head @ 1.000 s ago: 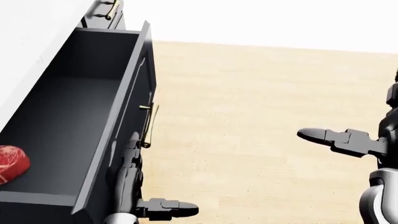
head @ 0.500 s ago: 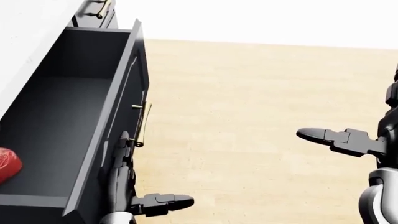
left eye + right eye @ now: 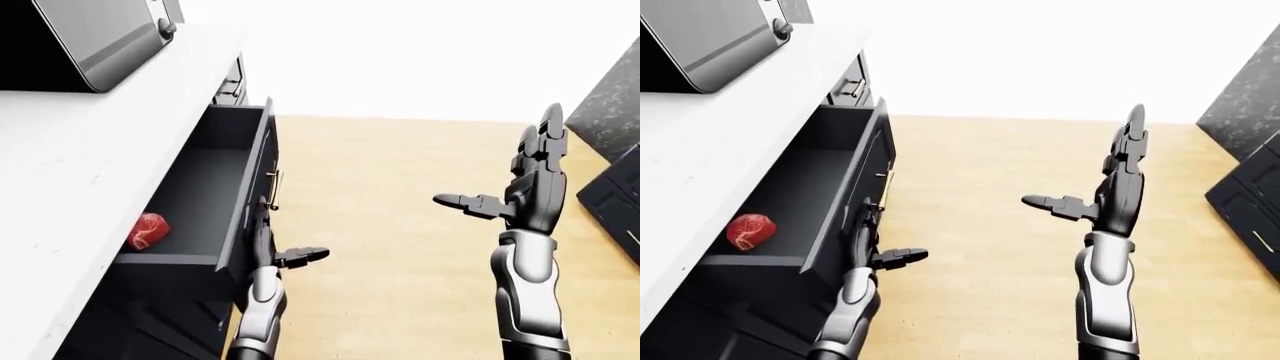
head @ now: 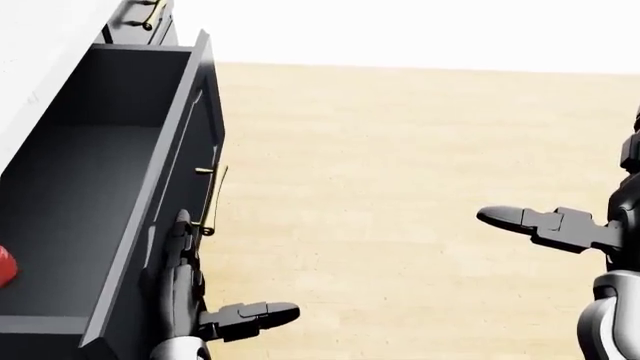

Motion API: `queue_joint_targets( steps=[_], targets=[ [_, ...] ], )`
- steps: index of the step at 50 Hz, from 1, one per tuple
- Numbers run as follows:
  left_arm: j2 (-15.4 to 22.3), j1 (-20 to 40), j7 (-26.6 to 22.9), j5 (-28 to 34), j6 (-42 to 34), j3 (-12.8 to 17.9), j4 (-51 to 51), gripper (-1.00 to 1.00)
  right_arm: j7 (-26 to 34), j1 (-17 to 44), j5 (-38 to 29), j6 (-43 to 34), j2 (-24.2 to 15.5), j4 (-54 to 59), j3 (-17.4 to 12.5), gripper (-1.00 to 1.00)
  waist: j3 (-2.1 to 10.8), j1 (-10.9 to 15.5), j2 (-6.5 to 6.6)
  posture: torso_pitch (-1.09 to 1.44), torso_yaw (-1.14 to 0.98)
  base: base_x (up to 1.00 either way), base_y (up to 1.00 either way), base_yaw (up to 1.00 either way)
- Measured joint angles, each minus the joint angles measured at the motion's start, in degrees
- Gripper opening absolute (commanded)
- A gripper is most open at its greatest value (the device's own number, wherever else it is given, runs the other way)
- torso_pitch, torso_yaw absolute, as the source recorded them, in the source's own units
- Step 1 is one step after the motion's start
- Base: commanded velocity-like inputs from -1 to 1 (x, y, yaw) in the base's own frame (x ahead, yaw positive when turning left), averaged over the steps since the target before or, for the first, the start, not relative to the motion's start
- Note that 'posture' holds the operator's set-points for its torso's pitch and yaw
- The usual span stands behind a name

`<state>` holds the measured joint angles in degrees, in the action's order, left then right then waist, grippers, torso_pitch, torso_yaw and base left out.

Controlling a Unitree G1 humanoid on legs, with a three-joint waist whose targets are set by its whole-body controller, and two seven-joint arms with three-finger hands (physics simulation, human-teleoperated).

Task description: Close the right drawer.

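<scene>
Drawer (image 3: 205,202): we see it pulled well out from under the counter (image 3: 80,172), its dark cavity open to view; it is the landmark for all that follows.

Drawer face: the panel (image 3: 845,217) stands at the drawer's right side in the eye views, with a brass handle (image 4: 210,199) running along its outer surface.

Meat: a red piece (image 3: 748,231) lies on the drawer floor, close to the lower wall of the drawer and toward the counter side.

Left hand (image 3: 268,244): we find it flat against the outer surface of the drawer face, just below the handle, fingers (image 4: 178,247) extended along the panel and thumb (image 4: 250,316) sticking out to the right, away from the drawer. Spread wide, holding nothing.

Right hand (image 3: 1110,184): raised over the floor (image 3: 400,247), well apart from the drawer to its right. Fingers point up, thumb points back toward the drawer. Spread wide, holding nothing.

Upper cabinet front: a second brass handle (image 4: 150,15) shows above the drawer in the head view, on the same cabinet run.

Appliance: a grey box with a knob (image 3: 110,37) rests on the counter, above and left of the drawer.

Dark cabinets (image 3: 615,187): far right of the drawer, across the floor.
</scene>
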<state>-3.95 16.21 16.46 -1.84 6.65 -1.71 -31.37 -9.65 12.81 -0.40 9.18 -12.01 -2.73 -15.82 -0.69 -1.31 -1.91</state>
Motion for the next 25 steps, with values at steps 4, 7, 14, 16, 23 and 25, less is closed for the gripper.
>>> queue_joint_targets(
  steps=[4, 7, 14, 16, 23, 25],
  targets=[
    [0.20, -0.01, 0.34, -0.37, 0.27, 0.23, 0.00, 1.00, 0.00, 0.02, 0.07, -0.01, -0.08, 0.00, -0.08, 1.00, 0.01, -0.05, 0.04, 0.00, 0.00, 0.00, 0.00, 0.00],
    [0.29, -0.14, 0.50, -0.84, 0.10, 0.41, 0.38, 1.00, -0.01, 0.04, 0.08, 0.11, -0.16, 0.07, -0.17, 1.00, 0.02, -0.07, 0.04, 0.00, 0.00, 0.00, 0.00, 0.00],
    [0.75, 0.05, 0.83, -2.04, 0.02, 1.00, 0.45, 1.00, -0.01, -0.03, 0.03, 0.24, -0.10, 0.06, -0.06, 1.00, 0.03, -0.04, 0.04, 0.00, 0.00, 0.00, 0.00, 0.00],
    [0.89, 0.09, 0.95, -2.35, -0.26, 1.22, 0.65, 1.00, 0.01, -0.09, 0.01, 0.22, -0.09, 0.02, -0.07, 1.00, 0.03, -0.03, 0.06, 0.00, 0.00, 0.00, 0.00, 0.00],
    [1.42, -0.29, 1.59, -3.02, -0.66, 1.81, 1.57, 1.00, -0.06, -0.09, 0.04, 0.38, -0.10, 0.18, -0.18, 1.00, 0.03, -0.07, 0.07, 0.00, 0.00, 0.00, 0.00, 0.00],
    [1.52, -0.39, 1.94, -3.12, -0.70, 1.90, 1.78, 1.00, -0.10, -0.11, -0.05, 0.48, -0.06, 0.29, -0.11, 1.00, 0.01, -0.05, 0.07, 0.00, 0.00, 0.00, 0.00, 0.00]
  ],
)
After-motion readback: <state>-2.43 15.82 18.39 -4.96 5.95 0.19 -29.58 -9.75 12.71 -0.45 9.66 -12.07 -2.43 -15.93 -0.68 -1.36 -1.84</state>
